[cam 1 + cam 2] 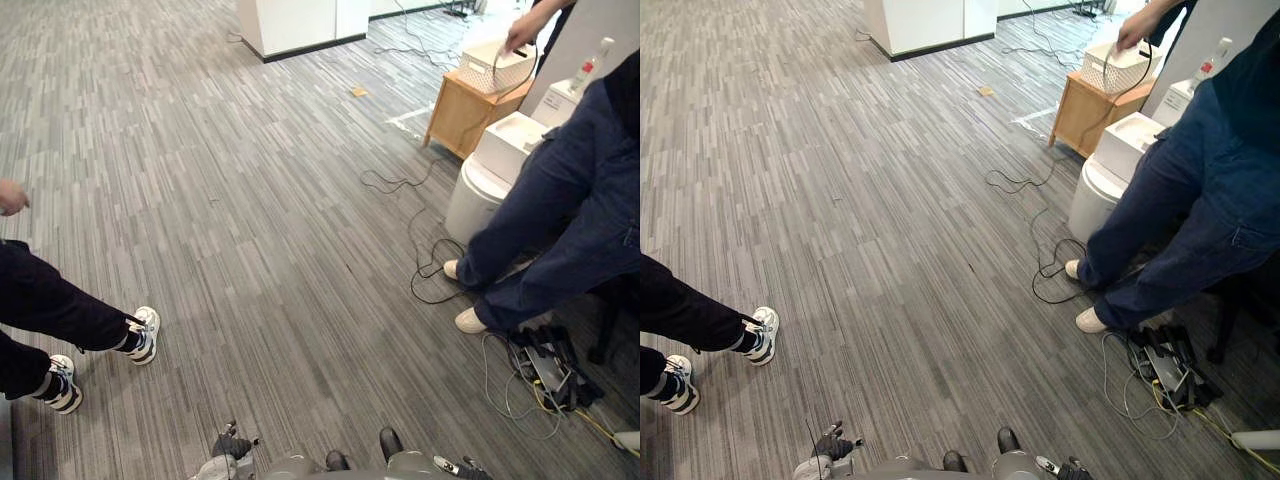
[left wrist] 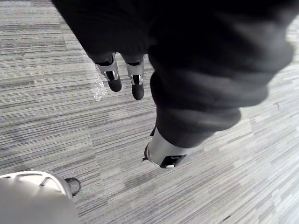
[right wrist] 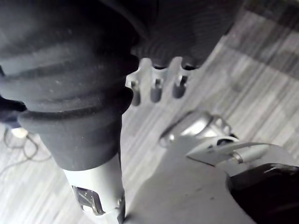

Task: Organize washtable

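Both slack: left robot hand [image 2: 136,86], right robot hand [image 3: 156,91]; striped grey carpet [image 1: 250,200].

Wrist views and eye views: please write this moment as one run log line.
left hand: open, empty | right hand: open, empty | basket: on wooden cabinet, under person's hand

No writing, label or number can be read anywhere.

A basket [image 1: 497,66] sits on the worktop [image 1: 463,115]; a person [image 1: 560,230] stands just before it, a second person [image 1: 50,320] far to its left.
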